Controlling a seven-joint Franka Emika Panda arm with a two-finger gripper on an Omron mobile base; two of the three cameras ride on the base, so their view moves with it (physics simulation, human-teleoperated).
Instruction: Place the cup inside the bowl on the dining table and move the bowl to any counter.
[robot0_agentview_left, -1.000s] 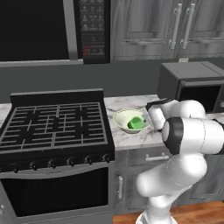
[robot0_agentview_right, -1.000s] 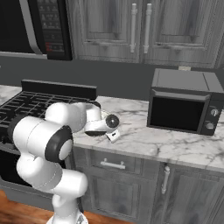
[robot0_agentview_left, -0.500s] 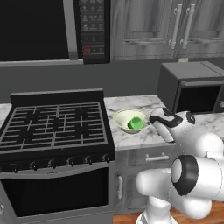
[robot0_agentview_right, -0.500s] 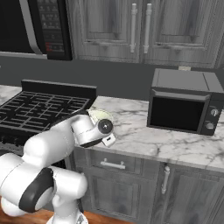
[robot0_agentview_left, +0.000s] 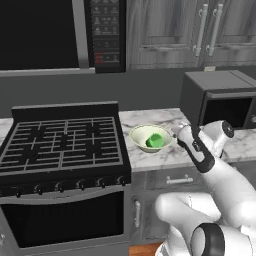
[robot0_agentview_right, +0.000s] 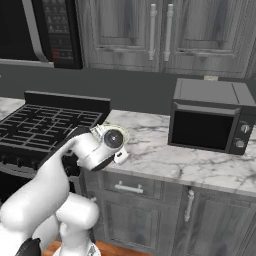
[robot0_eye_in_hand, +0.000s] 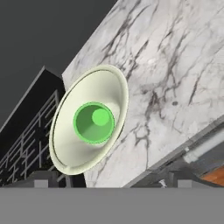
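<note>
Nearest, the hand (robot0_agentview_left: 181, 131) hangs just above the marble counter (robot0_agentview_left: 165, 155), beside the bowl's right rim; whether its fingers are spread or closed I cannot tell, and it grips nothing visible. Just past it the cream bowl (robot0_agentview_left: 150, 138) sits on the counter close to the stove (robot0_agentview_left: 62, 145), upright, with the green cup (robot0_agentview_left: 154, 141) lying inside it, open mouth toward the hand's camera. Farther right stands a dark microwave (robot0_agentview_right: 212, 116), against the back wall.
</note>
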